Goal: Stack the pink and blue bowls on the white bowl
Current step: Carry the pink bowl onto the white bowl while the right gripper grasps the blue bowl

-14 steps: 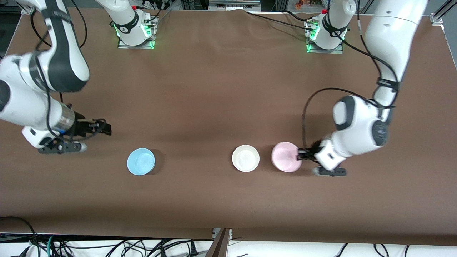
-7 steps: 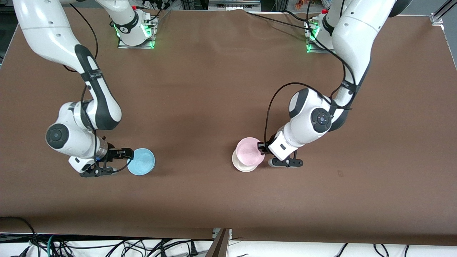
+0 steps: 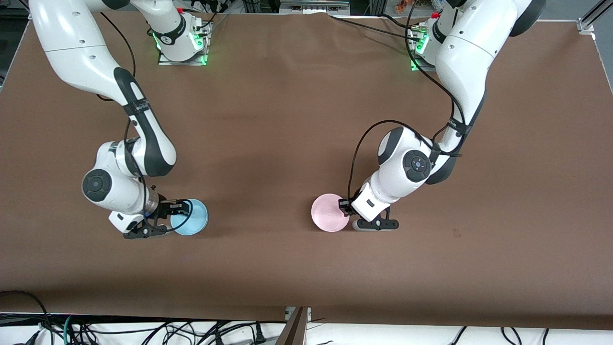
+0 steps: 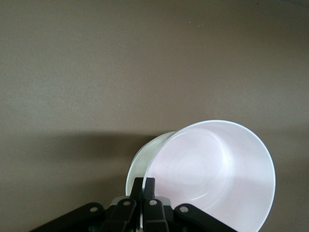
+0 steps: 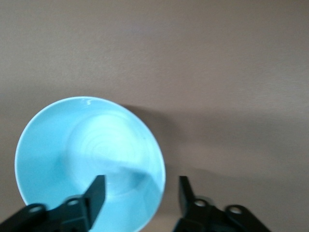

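The pale pink bowl [image 3: 329, 212] sits over the white bowl and hides it in the front view. In the left wrist view the pink bowl [image 4: 212, 169] is tilted, and a strip of the white bowl's rim [image 4: 139, 163] shows beside it. My left gripper [image 3: 343, 205] [image 4: 143, 186] is shut on the pink bowl's rim. The sky blue bowl [image 3: 192, 218] [image 5: 87, 150] stands on the table toward the right arm's end. My right gripper [image 3: 179, 207] [image 5: 141, 193] is open, one finger inside the blue bowl and one outside its rim.
The brown table [image 3: 287, 120] is bare around the bowls. The two arm bases [image 3: 182, 43] stand along the edge farthest from the front camera. Cables [image 3: 143, 330] hang below the nearest edge.
My left gripper carried the pink bowl from beside the white bowl to over it, and it now covers it fully. My right gripper moved in from the table's end to straddle the blue bowl's rim.
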`<act>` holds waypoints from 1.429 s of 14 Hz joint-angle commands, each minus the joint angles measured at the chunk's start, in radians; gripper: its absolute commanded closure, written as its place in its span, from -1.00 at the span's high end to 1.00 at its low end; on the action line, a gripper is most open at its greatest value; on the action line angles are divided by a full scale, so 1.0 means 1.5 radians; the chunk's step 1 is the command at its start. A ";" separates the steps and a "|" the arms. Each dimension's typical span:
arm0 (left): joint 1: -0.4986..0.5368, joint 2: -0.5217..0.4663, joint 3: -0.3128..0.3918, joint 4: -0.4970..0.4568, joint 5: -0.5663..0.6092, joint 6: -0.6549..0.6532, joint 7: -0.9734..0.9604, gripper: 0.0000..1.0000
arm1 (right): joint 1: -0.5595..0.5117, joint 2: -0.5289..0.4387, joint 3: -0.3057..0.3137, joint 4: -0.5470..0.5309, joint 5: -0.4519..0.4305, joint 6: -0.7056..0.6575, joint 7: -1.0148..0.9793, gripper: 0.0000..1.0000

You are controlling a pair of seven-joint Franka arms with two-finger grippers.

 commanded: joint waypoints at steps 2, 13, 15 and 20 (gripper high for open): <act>-0.003 0.013 -0.001 0.021 0.027 -0.009 -0.016 -1.00 | -0.001 0.011 0.001 0.013 0.004 0.004 -0.012 -0.85; -0.002 0.020 -0.001 0.016 0.044 -0.039 -0.018 -1.00 | 0.011 -0.016 0.013 0.136 0.061 -0.164 0.002 -1.00; -0.002 0.029 -0.001 0.016 0.045 -0.039 -0.045 -1.00 | 0.027 -0.027 0.013 0.141 0.063 -0.184 0.018 -1.00; -0.002 0.025 -0.001 0.018 0.037 -0.041 -0.097 -0.27 | 0.053 -0.041 0.014 0.191 0.064 -0.276 0.101 -1.00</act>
